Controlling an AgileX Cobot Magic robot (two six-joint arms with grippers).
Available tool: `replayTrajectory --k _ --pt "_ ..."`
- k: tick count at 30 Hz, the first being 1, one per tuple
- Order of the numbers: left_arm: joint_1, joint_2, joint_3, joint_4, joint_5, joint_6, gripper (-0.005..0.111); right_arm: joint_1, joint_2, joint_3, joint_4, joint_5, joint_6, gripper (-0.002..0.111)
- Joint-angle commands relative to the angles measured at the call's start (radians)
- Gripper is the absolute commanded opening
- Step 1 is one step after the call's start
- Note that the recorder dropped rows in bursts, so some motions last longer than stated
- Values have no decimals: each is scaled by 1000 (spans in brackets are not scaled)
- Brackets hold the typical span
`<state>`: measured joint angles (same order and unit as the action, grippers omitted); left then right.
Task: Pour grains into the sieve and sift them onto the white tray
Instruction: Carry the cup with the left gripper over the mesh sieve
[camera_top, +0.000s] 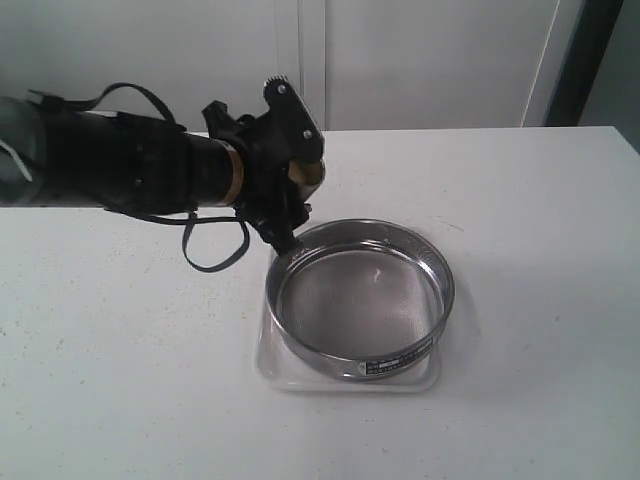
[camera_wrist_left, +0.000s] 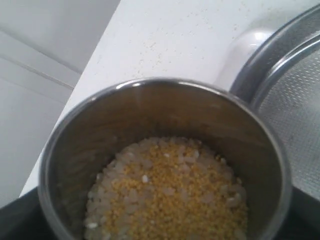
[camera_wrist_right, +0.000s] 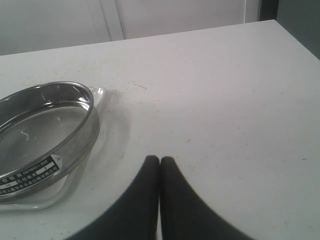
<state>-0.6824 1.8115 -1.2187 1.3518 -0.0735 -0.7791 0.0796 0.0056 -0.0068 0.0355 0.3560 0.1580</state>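
- The left fingers (camera_top: 292, 112) stand wide apart, clamped on the steel cup (camera_top: 312, 175), which hangs above the surface (camera_top: 120, 350) just beside the sieve (camera_top: 440, 290) on the side nearest that arm.
- The grains (camera_wrist_left: 170, 195) all lie low in the cup, yellow granules in the middle with paler bits round the edge. The mesh looks bare from both the exterior and the right wrist view, so I judge the pour has not begun.
- The sieve sits on the white tray (camera_top: 275, 370), covering most of it; only the tray's corners and near edge show.
- The right fingers (camera_wrist_right: 150, 195) are pressed together with nothing between them, well above the surface and well apart from the sieve (camera_wrist_right: 45, 130).
- Before tipping, the cup's lip probably needs to travel further inward. In the left wrist view the sieve's rim (camera_wrist_left: 280, 65) lies beside the cup (camera_wrist_left: 165, 82), not under it, so a pour from here could drop grains on the rim or outside it.
- Tip by a slow roll of the wrist, keeping the lip low over the mesh. Such fine, loose granules are likely to rush out together and bounce.
- Aim for the middle of the mesh, so the heap stays away from the wall.
- Keep the cup and fingers off the rim; a knock could shift the sieve on the tray.
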Motion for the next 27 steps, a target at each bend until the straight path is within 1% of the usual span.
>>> replayTrajectory --k 1,4,7,12,16,27 --pt "-55 29 -32 22 73 85 0 2 -6 7 -7 -13 3 0" --pt "-80 44 -41 34 141 137 0 2 -6 7 -7 -13 3 0" --pt "-98 55 -41 36 158 190 0 2 -6 7 -7 -13 3 0" --pt "-132 66 -41 47 240 333 0 2 -6 7 -7 -13 3 0" --pt "-145 66 -41 47 262 396 0 2 -6 7 -7 -13 3 0" --pt "-145 73 -41 149 269 418 0 2 -6 7 -7 -13 3 0"
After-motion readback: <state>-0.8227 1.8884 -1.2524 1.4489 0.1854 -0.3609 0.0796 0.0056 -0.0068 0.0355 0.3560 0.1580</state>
